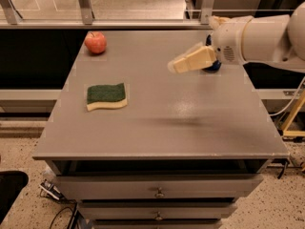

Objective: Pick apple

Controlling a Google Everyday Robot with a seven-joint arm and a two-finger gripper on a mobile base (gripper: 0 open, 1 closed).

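The apple [96,42], small, round and red-orange, sits on the grey table [157,128] near its far left corner. My gripper [174,66] reaches in from the right on a white arm, above the table's far middle, well to the right of the apple. It holds nothing that I can see. The blue soda can [212,67] at the far right is mostly hidden behind the gripper and wrist.
A green and yellow sponge [106,96] lies on the left half of the table. The table has drawers [158,192] below its front edge. A railing and glass [86,6] run behind the table. A yellow frame [293,118] stands at the right.
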